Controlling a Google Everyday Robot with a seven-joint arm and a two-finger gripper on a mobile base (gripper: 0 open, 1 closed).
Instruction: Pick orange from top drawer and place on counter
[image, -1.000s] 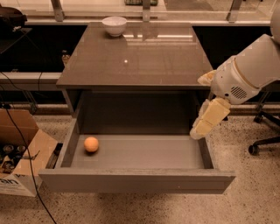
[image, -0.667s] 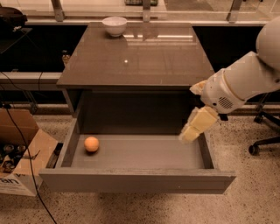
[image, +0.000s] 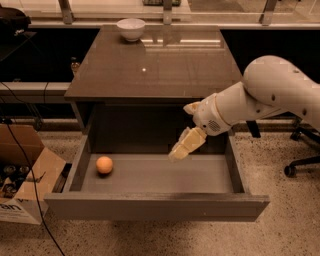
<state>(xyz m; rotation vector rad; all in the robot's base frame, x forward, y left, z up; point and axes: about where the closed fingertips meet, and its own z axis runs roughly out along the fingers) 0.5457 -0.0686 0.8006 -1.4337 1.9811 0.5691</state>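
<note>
Gripper (image: 181, 148): pale yellow, blocky, angled down and left, hanging over the middle of the open top drawer (image: 155, 206), above its floor. Open or clenched: fully open. Nothing seen in its grasp.

Arm (image: 270, 95): smooth white rounded shells, reaching in from the right across the drawer's right wall.

Drawer: wide shallow grey box, pulled fully out, flat plain front panel, matte inside.

Orange (image: 104, 164): small, round, matte skin, resting on the drawer floor near the left wall, well apart from the gripper.

Counter (image: 150, 65): flat glossy brown-grey rectangle showing reflections. White bowl (image: 131, 29) at its far edge.

Cardboard box (image: 27, 175) on the speckled floor (image: 290, 220), left of the drawer.
</note>
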